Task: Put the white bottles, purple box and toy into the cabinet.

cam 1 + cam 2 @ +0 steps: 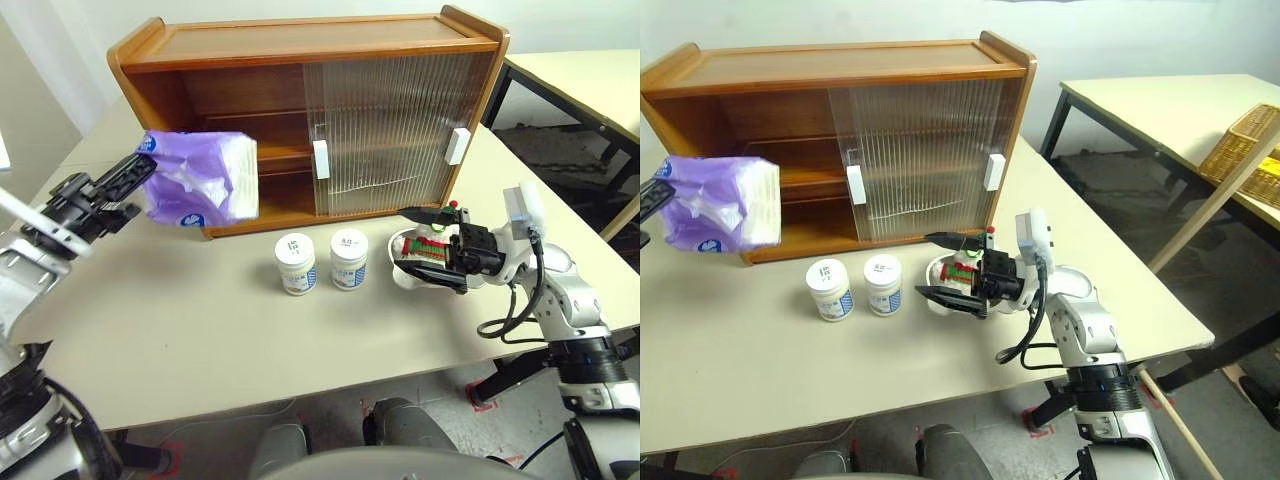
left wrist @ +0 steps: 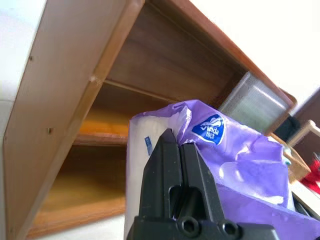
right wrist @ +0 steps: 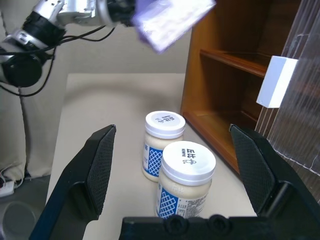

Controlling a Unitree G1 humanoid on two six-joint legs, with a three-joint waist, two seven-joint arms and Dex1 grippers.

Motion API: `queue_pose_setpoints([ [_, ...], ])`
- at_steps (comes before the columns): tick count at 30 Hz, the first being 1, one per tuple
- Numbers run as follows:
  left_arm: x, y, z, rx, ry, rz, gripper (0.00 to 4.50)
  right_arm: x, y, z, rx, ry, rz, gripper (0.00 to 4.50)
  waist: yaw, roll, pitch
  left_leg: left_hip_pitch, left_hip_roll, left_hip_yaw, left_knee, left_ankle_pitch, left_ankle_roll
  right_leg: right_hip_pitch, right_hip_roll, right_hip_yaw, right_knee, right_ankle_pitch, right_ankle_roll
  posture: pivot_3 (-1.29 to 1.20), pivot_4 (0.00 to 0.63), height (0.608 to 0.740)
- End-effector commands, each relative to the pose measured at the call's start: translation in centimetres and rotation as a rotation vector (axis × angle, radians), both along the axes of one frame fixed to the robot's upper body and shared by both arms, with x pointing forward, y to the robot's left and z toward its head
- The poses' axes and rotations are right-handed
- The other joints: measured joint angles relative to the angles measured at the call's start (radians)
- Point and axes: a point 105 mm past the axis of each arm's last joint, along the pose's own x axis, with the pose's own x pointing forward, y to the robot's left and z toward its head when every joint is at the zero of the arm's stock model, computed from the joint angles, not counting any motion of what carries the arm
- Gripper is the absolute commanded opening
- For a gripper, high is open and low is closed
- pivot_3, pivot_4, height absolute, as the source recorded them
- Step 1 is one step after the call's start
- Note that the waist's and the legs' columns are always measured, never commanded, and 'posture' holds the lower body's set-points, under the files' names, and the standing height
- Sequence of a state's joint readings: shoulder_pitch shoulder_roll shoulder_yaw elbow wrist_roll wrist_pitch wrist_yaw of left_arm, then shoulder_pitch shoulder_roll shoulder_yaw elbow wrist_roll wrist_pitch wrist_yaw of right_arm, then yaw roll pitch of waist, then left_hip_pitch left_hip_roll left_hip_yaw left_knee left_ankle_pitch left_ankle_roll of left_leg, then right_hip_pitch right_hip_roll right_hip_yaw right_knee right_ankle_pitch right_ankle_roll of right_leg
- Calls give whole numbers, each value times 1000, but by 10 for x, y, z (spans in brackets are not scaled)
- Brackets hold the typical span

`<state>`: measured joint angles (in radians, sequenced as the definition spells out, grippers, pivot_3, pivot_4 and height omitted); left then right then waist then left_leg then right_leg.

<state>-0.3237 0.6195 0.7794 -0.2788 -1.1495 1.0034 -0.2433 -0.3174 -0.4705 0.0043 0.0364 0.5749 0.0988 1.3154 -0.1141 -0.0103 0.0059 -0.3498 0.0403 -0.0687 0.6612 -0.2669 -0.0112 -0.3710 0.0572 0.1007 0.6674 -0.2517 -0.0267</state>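
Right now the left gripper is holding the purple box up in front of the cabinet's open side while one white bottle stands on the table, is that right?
Not quite: two white bottles stand on the table, as the left eye view shows. The rest holds: the left gripper has the purple box up before the cabinet's open side.

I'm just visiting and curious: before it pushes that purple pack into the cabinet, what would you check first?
1. Left pincer shut on the purple box: ok.
2. Cabinet left side open, doors slid right: ok.
3. Shelf space behind the pack free: ok.
4. Purple box lifted off the table: ok.
5. White bottles standing apart from the pack's path: ok.
6. Right pincer open beside the toy, away from the opening: ok.
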Motion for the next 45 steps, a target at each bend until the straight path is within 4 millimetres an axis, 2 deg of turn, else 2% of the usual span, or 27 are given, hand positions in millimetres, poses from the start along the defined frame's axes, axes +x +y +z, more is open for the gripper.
queue_pose_setpoints([
  [1, 12, 6, 14, -54, -39, 97, 18, 1, 0, 3, -13, -20, 3, 4500, 0, -2, 1, 2, 0, 0, 0, 0, 0, 3, 1, 0, 0, -4, 7, -146, 0, 740],
  [7, 26, -13, 22, -78, -57, 96, 18, -2, 2, 1, -20, -19, 12, 4500, 3, -3, 1, 5, -2, 2, 1, 0, 0, 7, 1, 0, -1, -5, 9, -148, 0, 740],
  [11, 43, -21, 15, -132, -45, 117, 18, -2, 6, 0, -15, -23, 13, 4500, 5, -4, 2, 4, -3, 5, 1, 0, 0, 7, 1, -1, -1, -5, 9, -162, 0, 740],
  [21, 73, -12, 6, -231, -22, 238, 18, -5, 10, -2, -5, -29, 3, 4500, 3, -7, 4, 4, -3, 9, 1, 0, 0, 7, 1, -1, -2, -6, 11, -185, 0, 740],
  [32, 112, -35, 13, -197, -22, 214, 18, -5, 13, -1, -8, -44, 3, 4500, 2, -12, 7, 2, -5, 9, 2, -1, 1, 8, 3, -1, -3, -6, 13, -194, 0, 740],
  [40, 124, -37, 4, -116, 7, 237, 18, -6, 13, -1, -4, -47, -7, 4500, 1, -12, 8, 2, -10, 5, 3, 0, 3, 10, 1, -2, -4, -6, 16, -207, 0, 740],
  [43, 126, -38, 6, -114, -1, 235, 598, -5, 14, -1, 0, -48, -9, 4500, 0, -12, 8, 3, -13, 2, 3, 3, 5, 12, 1, -1, -4, -6, 16, -207, 0, 740],
  [45, 126, -38, 8, -114, -9, 231, 1240, -5, 15, -1, 1, -49, -8, 4500, 0, -13, 8, 2, -15, -1, 3, 5, 6, 12, 1, 0, -4, -6, 16, -206, 0, 740],
])
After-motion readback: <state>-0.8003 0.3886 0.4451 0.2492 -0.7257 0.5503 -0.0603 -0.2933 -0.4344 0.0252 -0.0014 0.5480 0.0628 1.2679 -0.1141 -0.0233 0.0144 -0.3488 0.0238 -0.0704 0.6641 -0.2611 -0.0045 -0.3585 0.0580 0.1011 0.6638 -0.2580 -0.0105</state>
